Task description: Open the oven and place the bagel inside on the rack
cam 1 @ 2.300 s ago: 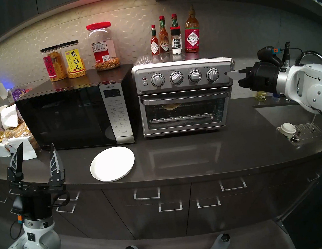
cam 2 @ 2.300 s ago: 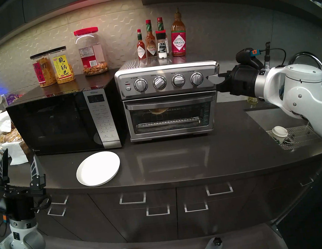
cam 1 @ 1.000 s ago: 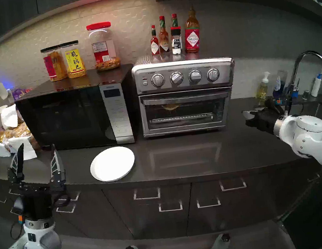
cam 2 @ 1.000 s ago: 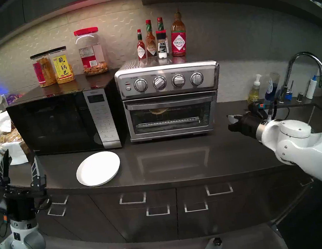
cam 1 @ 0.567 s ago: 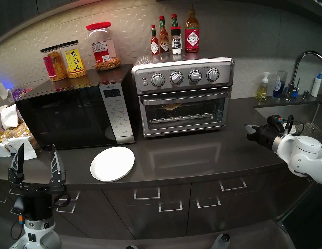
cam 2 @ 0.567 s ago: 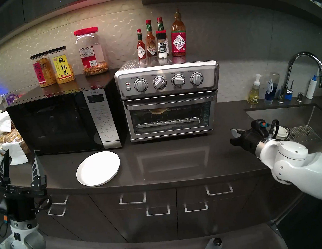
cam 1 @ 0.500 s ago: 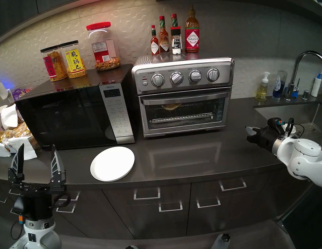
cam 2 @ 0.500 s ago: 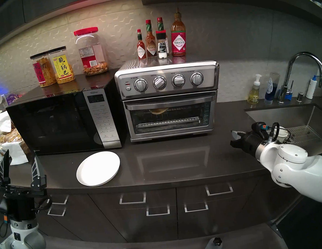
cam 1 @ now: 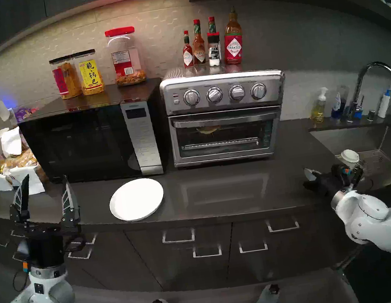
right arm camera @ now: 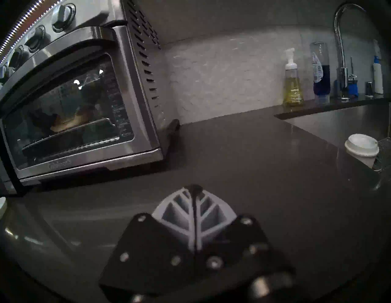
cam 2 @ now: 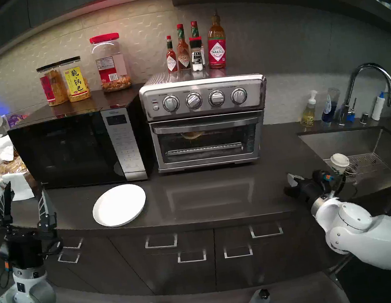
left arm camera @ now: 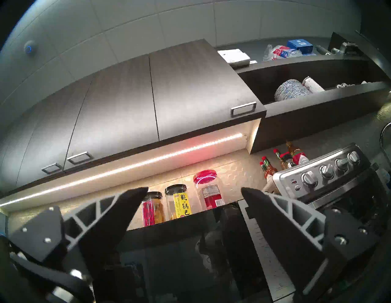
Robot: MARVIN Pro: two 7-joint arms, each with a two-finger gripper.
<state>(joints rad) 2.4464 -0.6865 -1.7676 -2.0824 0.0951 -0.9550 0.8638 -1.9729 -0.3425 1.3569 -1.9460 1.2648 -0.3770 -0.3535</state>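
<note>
1. Oven: stainless toaster oven at the back of the worktop, just right of the black microwave. You will find its glass door shut and its bar handle free.
2. Bagel: already inside, seen through the glass as a pale, brown-edged lump high in the cavity. It appears to sit on the rack, though the handle hides part of it. Expect it to be light, soft and crumbly; if you must shift it, pinch across the ring's outer crust, gently.
3. Door handle: stiff, smooth metal, likely slippery. Take it near the middle, should you reopen.
4. Right tool: clenched on nothing, fingers pressed flat together in the right wrist view. It hangs low over the worktop's front right, well apart from the oven.
5. Left tool: released, fingers spread wide and pointing up, at the worktop's front left edge. It holds nothing.
6. White plate: bare, in front of the microwave.
7. Surface: dark, glossy, hard worktop, so things may slide on it.
8. Room: sauce bottles stand on the oven's top and may topple if you jar it. Sink, tap and a lidded paper cup lie right of the right tool.
9. Judgement: the task looks complete.
</note>
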